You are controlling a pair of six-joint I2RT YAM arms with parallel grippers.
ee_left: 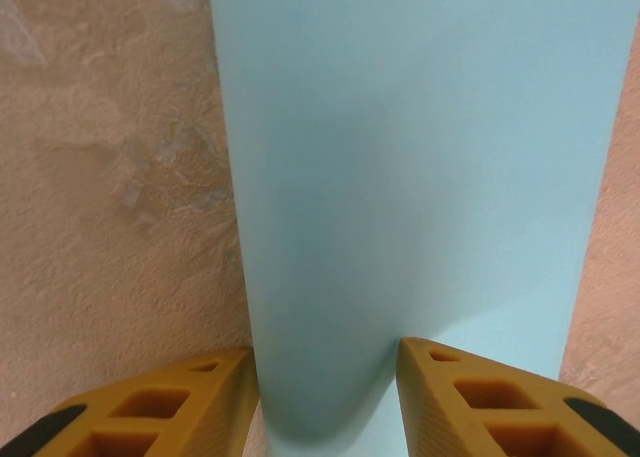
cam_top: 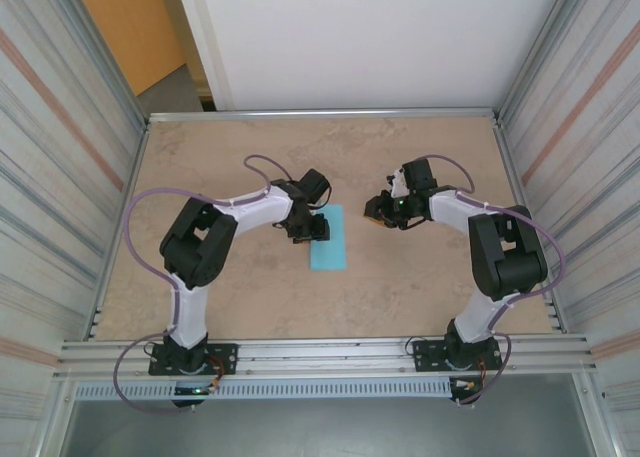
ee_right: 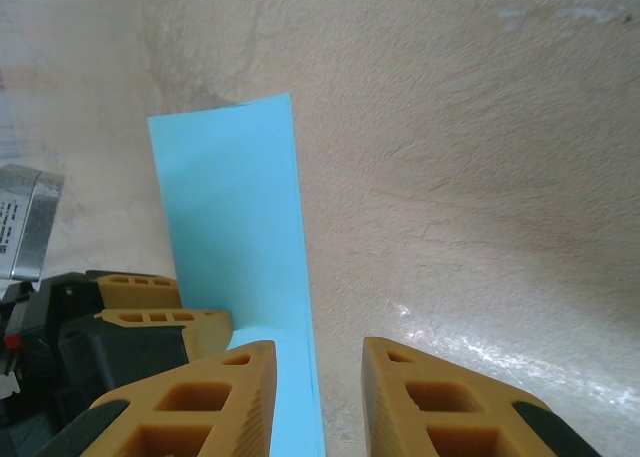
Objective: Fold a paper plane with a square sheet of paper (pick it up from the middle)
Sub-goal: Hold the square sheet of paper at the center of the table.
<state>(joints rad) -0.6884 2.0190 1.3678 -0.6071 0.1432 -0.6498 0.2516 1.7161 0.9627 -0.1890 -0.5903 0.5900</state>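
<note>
Your paper (cam_top: pixel 330 242) lies flat near the middle of the bench (cam_top: pixel 420 157). It is a tall, narrow rectangle rather than a square, so I judge it folded once. In the overhead view its long sides run from 12 to 6 o'clock.

Your left gripper (cam_top: pixel 307 227) sits at the paper's 9 o'clock edge, toward the far corner. In its wrist view the fingers (ee_left: pixel 150 407) stand moderately apart, with the paper running up through the gap. One finger is over bare bench just outside the paper's edge and the other is over the paper. A gap that wide cannot be clamping a thin sheet, so read it as holding nothing. I cannot tell whether the tips press down on the paper.

Your right gripper (cam_top: pixel 373 210) hangs at about 2 o'clock from the paper, apart from it. Its fingers are narrowly parted and empty, and its wrist camera looks along the paper's 3 o'clock long edge.

Expect the paper to handle as very light, thin and limp. It will likely skate on the smooth bench if you push it sideways, and any stray squeeze will leave a crease you cannot undo. There is no raised lip to catch, so pin it with one gripper while the other works an edge up. Take hold near the middle of a long edge, because a corner grip would let the rest sag and twist. Close gently and only on the layer you mean to move.
</note>
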